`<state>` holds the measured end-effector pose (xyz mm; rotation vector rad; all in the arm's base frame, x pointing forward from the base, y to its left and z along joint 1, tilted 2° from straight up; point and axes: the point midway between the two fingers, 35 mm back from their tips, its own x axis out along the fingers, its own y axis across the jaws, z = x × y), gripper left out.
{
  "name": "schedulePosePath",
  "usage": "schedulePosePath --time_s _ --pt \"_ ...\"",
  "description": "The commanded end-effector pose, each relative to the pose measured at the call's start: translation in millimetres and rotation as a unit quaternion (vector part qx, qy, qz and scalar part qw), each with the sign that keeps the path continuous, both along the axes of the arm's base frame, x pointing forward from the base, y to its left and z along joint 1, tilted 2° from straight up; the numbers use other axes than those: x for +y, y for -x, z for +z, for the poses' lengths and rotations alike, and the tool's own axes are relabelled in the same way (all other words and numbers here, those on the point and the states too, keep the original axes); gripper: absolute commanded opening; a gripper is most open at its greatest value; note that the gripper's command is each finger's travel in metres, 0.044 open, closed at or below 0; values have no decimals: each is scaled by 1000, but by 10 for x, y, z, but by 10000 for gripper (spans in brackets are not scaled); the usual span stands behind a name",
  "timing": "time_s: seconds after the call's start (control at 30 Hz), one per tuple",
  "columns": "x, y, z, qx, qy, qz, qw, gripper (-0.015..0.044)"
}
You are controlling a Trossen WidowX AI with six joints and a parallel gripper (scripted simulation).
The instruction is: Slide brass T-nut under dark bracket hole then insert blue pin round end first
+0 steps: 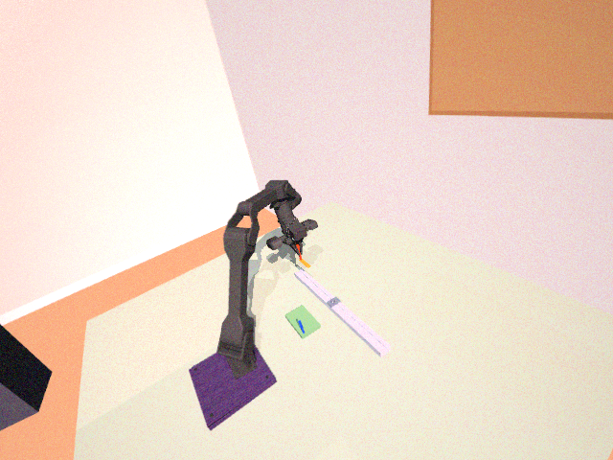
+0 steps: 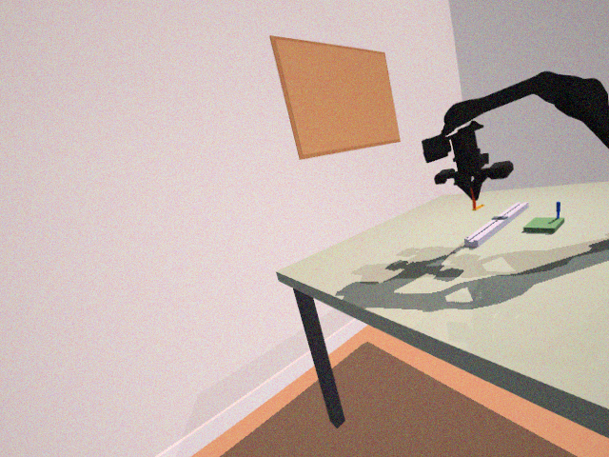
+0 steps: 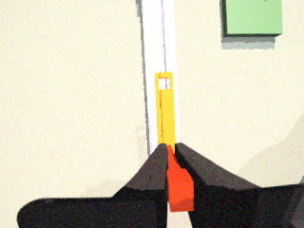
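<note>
Gripper (image 1: 298, 246) (image 2: 475, 197) (image 3: 170, 150) is almost fully closed, with only a narrow gap kept by the orange handle (image 1: 299, 251) (image 2: 474, 203) (image 3: 180, 192) which it has hold of. At the lower end of this handle is the brass T-nut (image 1: 305, 263) (image 2: 479, 208) (image 3: 168, 116), lifted in the air; in the wrist view it points to 12 o'clock and appears over the aluminum rail (image 1: 358, 327) (image 2: 481, 233) (image 3: 153, 62), with its length nearly along the slot. So the picking of the nut is done, and I judge that the lining up with the slot is in hand. Seen from the top, the dark bracket (image 1: 333, 301) (image 2: 500, 217) lies on the rail at about 5 o'clock from the nut, therefore the tipping in, the sliding until under the hole, and the letting go are all left. Farther out, at 6 o'clock from the nut in the same view, is the green tray (image 1: 310, 324) (image 2: 540, 226) (image 3: 254, 16). The blue pin (image 1: 300, 325) (image 2: 558, 209) stands on it in the exterior view, so its picking up and pushing through the bracket are also not done. By my judgement, the larger part of the work remains.
</note>
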<state>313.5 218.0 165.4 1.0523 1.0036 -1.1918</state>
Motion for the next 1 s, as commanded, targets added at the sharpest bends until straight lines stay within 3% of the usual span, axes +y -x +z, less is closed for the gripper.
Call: schedulePosePath --time_s 0.0,0.97 --pt "77 -19 -33 2 -1 -1 1000 -150" --pt "114 -5 -66 -38 5 4 999 -150"
